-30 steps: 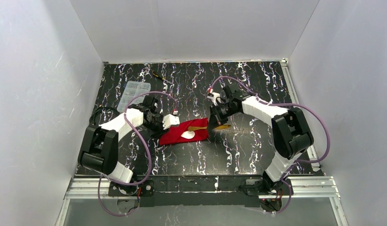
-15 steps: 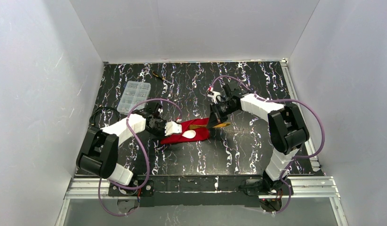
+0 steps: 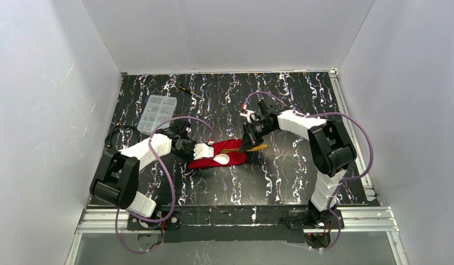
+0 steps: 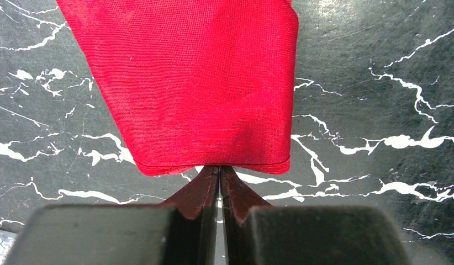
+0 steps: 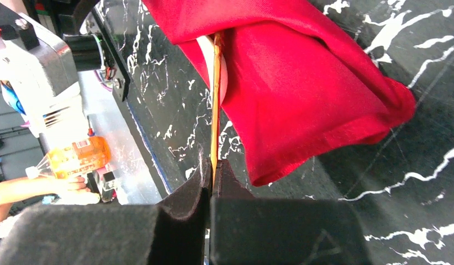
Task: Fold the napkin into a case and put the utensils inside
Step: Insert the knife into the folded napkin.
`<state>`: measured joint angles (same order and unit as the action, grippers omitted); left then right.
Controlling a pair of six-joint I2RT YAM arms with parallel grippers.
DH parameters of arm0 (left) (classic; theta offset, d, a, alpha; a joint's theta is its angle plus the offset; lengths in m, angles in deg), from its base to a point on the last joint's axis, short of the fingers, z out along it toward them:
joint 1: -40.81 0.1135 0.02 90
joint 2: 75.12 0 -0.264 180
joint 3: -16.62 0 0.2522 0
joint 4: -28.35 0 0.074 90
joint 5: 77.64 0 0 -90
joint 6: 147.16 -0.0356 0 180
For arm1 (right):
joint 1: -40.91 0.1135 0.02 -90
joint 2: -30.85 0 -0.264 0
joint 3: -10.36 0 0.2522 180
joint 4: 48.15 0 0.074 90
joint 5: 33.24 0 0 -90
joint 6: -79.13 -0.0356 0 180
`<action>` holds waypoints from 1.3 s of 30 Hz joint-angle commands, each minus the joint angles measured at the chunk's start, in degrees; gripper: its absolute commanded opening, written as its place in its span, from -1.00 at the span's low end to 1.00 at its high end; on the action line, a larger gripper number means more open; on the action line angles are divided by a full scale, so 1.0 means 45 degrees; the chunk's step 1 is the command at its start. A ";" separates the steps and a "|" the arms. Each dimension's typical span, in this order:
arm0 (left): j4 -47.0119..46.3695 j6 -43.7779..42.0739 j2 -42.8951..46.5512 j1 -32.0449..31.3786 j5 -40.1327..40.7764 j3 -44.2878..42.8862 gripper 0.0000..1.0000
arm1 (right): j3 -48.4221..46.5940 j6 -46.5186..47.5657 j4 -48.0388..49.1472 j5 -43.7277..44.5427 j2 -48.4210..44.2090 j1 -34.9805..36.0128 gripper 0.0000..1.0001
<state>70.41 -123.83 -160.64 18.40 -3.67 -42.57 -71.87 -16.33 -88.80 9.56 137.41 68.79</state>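
My left gripper (image 4: pixel 220 175) has just closed on the edge of the red case (image 4: pixel 197 83) on the table (image 3: pixel 302 179), so I think it holds steady. My right gripper (image 5: pixel 212 168) pinches the gold utensil (image 5: pixel 215 94), tip inside.

The top external camera looks steeply down from the near side over the whole table (image 3: pixel 280 182). Both wrist cameras sit close and low; all 3 views share the napkin (image 3: pixel 236 156).

Left hand (image 4: pixel 220 168) and right hand (image 5: pixel 212 165) low and turned inward toward each other, both pinched fully closed.
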 commanded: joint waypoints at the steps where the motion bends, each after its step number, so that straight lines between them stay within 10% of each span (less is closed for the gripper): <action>1: 0.0087 -0.0413 0.0045 -0.0103 -0.0135 0.0074 -0.94 | -0.0446 -0.0547 0.0897 -0.0881 0.0157 0.0244 -0.97; 29: 0.0521 -0.1192 0.0501 -0.0146 -0.0620 0.0216 -1.00 | -0.1581 -0.2753 0.4144 -0.0542 0.2337 0.2008 -0.97; 39: 0.0903 -0.1272 0.0620 -0.0257 -0.0671 0.0232 -1.00 | -0.2283 -0.2502 0.3597 0.0697 0.1651 0.1818 0.04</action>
<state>71.87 -128.73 -160.07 17.68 -4.59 -42.46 -78.36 -28.87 -71.27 10.59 147.60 77.75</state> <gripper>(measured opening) 0.008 0.475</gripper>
